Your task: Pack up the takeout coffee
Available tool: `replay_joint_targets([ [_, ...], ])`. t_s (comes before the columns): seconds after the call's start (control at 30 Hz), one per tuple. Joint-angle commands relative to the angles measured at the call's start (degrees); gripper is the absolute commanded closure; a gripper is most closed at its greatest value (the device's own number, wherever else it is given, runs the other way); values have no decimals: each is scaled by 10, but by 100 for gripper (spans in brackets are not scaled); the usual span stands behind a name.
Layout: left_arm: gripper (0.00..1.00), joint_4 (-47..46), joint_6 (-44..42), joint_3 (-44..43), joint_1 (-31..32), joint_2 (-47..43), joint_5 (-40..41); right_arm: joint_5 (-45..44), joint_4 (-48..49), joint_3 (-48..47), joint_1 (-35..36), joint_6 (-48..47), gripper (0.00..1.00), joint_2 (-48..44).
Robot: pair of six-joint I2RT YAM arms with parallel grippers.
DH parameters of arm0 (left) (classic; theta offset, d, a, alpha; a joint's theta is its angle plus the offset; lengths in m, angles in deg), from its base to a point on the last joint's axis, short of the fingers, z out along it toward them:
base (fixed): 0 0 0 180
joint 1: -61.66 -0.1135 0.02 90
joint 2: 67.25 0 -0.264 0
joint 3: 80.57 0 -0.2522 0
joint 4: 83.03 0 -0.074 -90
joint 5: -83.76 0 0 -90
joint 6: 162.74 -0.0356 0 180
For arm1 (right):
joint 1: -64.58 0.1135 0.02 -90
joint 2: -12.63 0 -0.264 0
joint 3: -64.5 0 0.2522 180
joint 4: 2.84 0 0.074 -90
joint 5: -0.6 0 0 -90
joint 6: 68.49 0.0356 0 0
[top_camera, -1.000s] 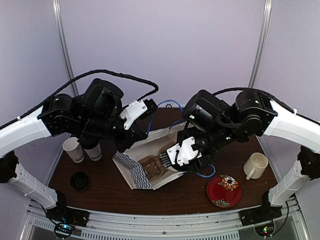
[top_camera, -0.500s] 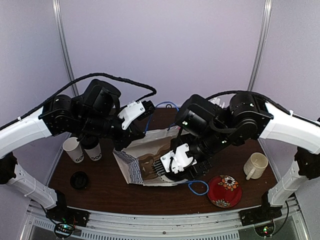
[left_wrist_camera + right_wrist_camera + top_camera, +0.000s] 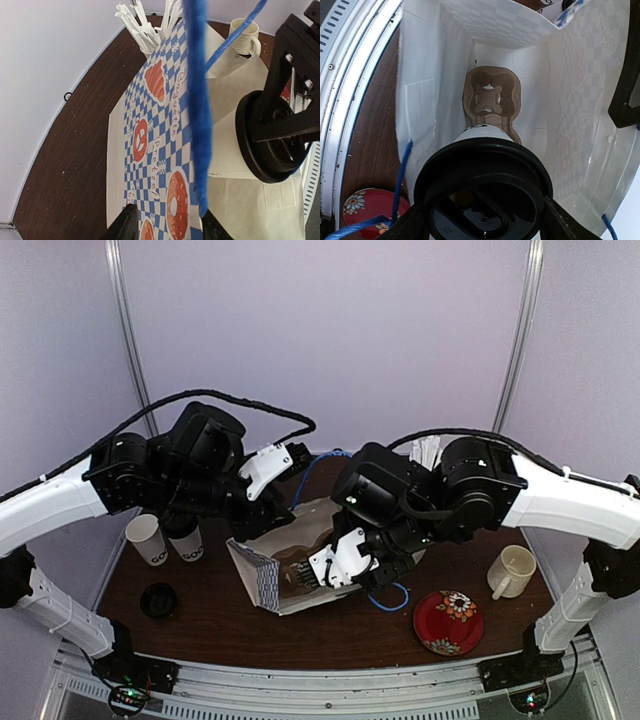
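Right wrist view: the right hand (image 3: 482,222) is closed on the black lid of a white takeout cup (image 3: 482,185), one finger at each side. The cup sits in the mouth of the paper bag (image 3: 420,100), above a brown cardboard carrier (image 3: 491,97) on the bag's bottom. The left hand (image 3: 167,225) stands partly open, its fingers on both sides of the bag's checked wall and blue cord handle (image 3: 197,100). The bag lies on a dark brown wooden desk (image 3: 350,635), which also carries a lidless white cup (image 3: 147,538) beside a second one (image 3: 188,542) at the left, a loose black lid (image 3: 158,600), a cream mug (image 3: 513,571) and a red plate (image 3: 448,621); pale lilac walls (image 3: 330,340) close the room behind.
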State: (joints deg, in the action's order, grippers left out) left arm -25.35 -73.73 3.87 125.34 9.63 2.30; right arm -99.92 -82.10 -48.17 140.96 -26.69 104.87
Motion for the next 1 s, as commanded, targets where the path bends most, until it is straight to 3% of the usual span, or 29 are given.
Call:
replay_joint_targets([
  [0.0,60,-32,8,6,-3,-13,-12,-79,31,21,2,-21,44,-6],
  [0.37,60,-48,28,11,-4,-12,-36,-153,112,108,1,-60,45,-5],
  [0.97,59,-56,28,9,-4,-11,-62,-134,195,155,-50,-79,45,5],
])
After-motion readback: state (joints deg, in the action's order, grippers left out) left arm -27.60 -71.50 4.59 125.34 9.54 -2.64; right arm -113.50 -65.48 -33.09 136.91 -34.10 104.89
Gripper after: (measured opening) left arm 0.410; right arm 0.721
